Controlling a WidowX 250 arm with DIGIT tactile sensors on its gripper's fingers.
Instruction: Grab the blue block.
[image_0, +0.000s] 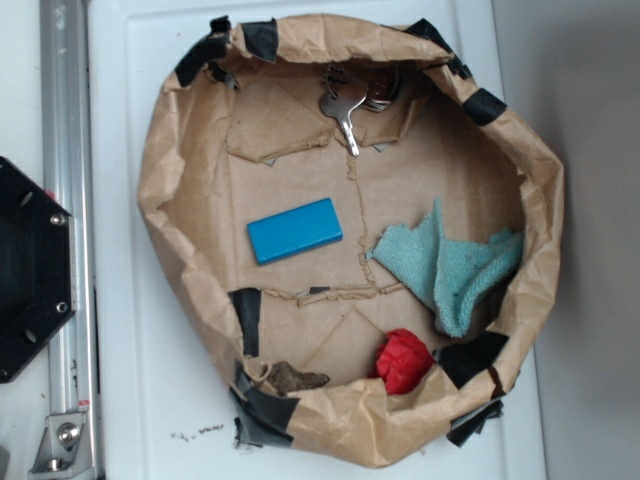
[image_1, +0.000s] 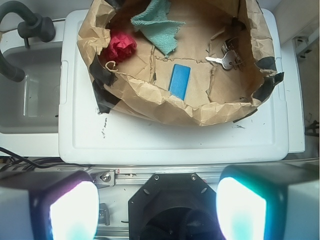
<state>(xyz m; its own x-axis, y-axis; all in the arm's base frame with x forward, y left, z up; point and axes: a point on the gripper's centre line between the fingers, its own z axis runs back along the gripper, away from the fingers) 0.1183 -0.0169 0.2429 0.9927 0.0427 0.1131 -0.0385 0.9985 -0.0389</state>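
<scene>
The blue block (image_0: 295, 230) is a flat bright blue slab lying on the floor of a brown paper-lined bowl (image_0: 180, 160), left of centre. It also shows in the wrist view (image_1: 179, 80), near the bowl's near wall. My gripper (image_1: 157, 210) is open and empty, its two glowing fingertips (image_1: 74, 210) wide apart at the bottom of the wrist view. It hangs high above the black robot base (image_1: 167, 200), well short of the bowl. The gripper does not show in the exterior view.
In the bowl lie a teal terry cloth (image_0: 455, 265), a red crumpled ball (image_0: 403, 360), keys (image_0: 348, 105) and a small brown scrap (image_0: 295, 378). The bowl sits on a white board (image_0: 120, 300). A metal rail (image_0: 65, 150) and a grey sink (image_1: 27, 90) flank it.
</scene>
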